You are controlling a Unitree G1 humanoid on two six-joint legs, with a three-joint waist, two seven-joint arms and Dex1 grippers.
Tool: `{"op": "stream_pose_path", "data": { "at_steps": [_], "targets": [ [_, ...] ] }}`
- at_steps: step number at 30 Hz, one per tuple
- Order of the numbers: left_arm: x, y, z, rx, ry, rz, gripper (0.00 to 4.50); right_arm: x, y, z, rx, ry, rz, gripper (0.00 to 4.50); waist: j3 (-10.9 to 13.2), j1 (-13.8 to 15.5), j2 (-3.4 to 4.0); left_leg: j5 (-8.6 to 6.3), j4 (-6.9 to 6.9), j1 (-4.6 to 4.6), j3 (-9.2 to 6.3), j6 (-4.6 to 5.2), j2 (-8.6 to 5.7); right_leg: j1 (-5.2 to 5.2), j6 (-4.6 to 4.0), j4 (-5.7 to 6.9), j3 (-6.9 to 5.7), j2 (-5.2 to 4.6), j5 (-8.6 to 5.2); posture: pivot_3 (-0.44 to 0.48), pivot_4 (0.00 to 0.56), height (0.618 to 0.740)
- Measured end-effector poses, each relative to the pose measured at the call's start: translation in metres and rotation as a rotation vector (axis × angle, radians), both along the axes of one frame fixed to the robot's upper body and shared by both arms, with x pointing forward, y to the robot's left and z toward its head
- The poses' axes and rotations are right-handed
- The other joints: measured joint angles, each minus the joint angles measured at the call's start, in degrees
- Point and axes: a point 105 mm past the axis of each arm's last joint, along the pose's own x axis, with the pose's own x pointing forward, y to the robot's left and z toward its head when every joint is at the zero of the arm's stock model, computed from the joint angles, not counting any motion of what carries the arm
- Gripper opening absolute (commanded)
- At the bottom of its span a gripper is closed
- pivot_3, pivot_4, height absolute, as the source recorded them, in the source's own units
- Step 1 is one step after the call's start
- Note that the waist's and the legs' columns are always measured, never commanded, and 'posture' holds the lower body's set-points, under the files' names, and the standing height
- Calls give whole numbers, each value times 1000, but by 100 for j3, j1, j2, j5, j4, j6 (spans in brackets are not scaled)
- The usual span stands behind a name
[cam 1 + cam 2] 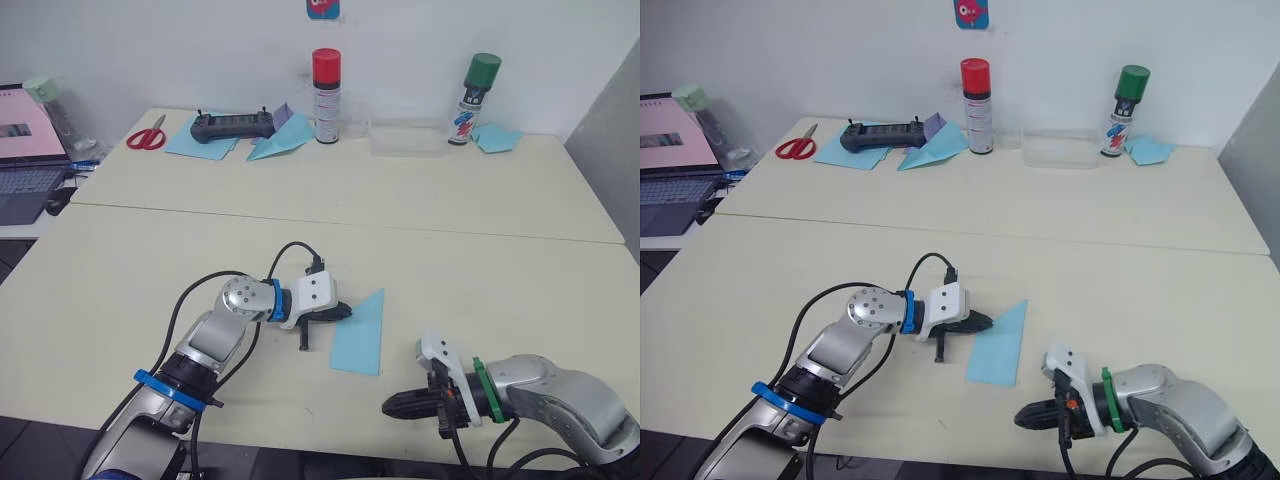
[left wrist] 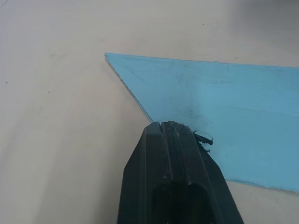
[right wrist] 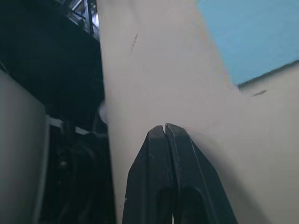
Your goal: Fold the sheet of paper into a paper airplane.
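Observation:
The sheet of paper (image 1: 362, 332) lies flat near the table's front edge, light blue and folded into a tapering shape whose point faces away from me. My left gripper (image 1: 343, 314) is shut, and its tip rests on the paper's left slanted edge. The left wrist view shows the closed fingertips (image 2: 175, 128) on that edge of the paper (image 2: 224, 102). My right gripper (image 1: 392, 407) is shut and empty. It lies low by the table's front edge, just right of the paper's near corner and apart from it. A corner of the paper (image 3: 252, 32) is visible in the right wrist view.
Along the back of the table are red scissors (image 1: 147, 137), a black controller (image 1: 232, 125) on blue paper, a wider blue paper plane (image 1: 282, 143), a red-capped can (image 1: 326, 95), a clear box (image 1: 405, 140), a green-capped can (image 1: 476, 97) and a blue scrap (image 1: 497, 137). A laptop (image 1: 25, 150) stands far left.

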Motion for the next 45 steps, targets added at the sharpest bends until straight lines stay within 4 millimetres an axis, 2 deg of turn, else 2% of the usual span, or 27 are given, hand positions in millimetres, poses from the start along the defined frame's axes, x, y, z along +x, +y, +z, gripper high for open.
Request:
{"op": "stream_pose_path", "data": {
  "at_steps": [1, 4, 6, 10, 16, 23, 29, 32, 33, 35, 37, 41, 44, 45],
  "targets": [
    [1, 0, 0, 0, 0, 0, 0, 4, -1, 6, 20, 2, -28, 14, 0, -1, 0, 0, 1, 1, 0, 0, 0, 0, 2, 1, 1, 0, 1, 0, 150, 740],
    [2, 0, 0, -2, 0, 1, 0, 27, -2, 19, 66, -43, -157, 626, 1, -2, -1, 0, 6, 1, 0, 0, 1, 0, 3, 3, 1, 0, 3, 0, 150, 740],
    [2, -1, -1, -6, -2, -2, 0, 46, -5, 24, 77, -58, -268, 1306, 1, 3, 0, 1, 7, 0, 0, 0, -3, 0, 3, 3, 3, -1, 3, 0, 150, 740],
    [3, -4, 0, -14, -4, -6, 0, 64, -14, 18, 39, -28, -426, 2754, 1, 11, 1, 0, 6, -10, -1, 0, -7, -5, 8, 2, 3, -5, 6, 0, 150, 740],
    [5, -5, 0, -20, -3, 0, 0, 89, -3, 20, 34, 14, -569, 2754, 2, 3, 8, 1, 7, -8, -1, 1, -4, -7, 7, 9, 3, -1, 7, 0, 150, 740],
    [5, -5, 0, -25, -3, 8, 0, 91, -2, 22, 17, 66, -610, 2754, 1, 1, 10, 1, 6, -9, -1, 1, -5, -6, 7, 7, 3, -2, 7, 0, 150, 740],
    [7, -4, 4, -76, 53, 56, 0, 91, -5, 24, 3, 43, -597, 2754, 6, -6, 12, 1, 7, -18, -1, 1, -4, -15, 7, 8, 1, -1, 7, 0, 150, 740],
    [20, 20, 23, -64, 35, 63, 694, 90, -16, 30, -24, -6, -569, 2785, 28, -16, 15, 4, 16, -76, -3, 2, 1, -76, 10, 19, -2, 8, 18, 0, 150, 740],
    [26, 34, 35, -36, -3, 51, 958, 91, -21, 32, -31, -18, -571, 2785, 30, -21, 17, 4, 16, -91, -4, 2, 4, -94, 9, 19, -2, 13, 20, 0, 150, 740],
    [33, 47, 53, -20, -68, 18, 1660, 91, -26, 36, -28, -33, -575, 2785, 33, -18, 24, 3, 10, -92, -2, 3, 4, -93, 8, 16, -2, 13, 18, 0, 150, 740],
    [31, 45, 55, -5, -111, -73, 2251, 88, -23, 41, -5, -42, -546, 2785, 35, -13, 29, 2, 8, -95, -1, 4, 3, -93, 9, 14, -3, 10, 16, 0, 150, 740],
    [27, 36, 39, 9, -155, -210, 3534, 82, -22, 50, 13, -74, -512, 2785, 42, 2, 26, -1, 10, -123, -5, 8, 3, -107, -9, 10, -13, 9, 25, 0, 150, 740],
    [31, 21, 44, 15, -294, -319, 4477, 79, -20, 57, 28, -101, -500, 2785, 42, 14, 25, -1, 16, -128, -11, 8, 1, -106, -10, 10, -17, 9, 26, 0, 150, 740],
    [32, 18, 46, 20, -338, -349, 4477, 78, -18, 59, 33, -106, -492, 2785, 42, 7, 25, -1, 18, -127, -10, 9, 0, -106, -9, 11, -15, 9, 26, 0, 150, 740]
  ]
}}
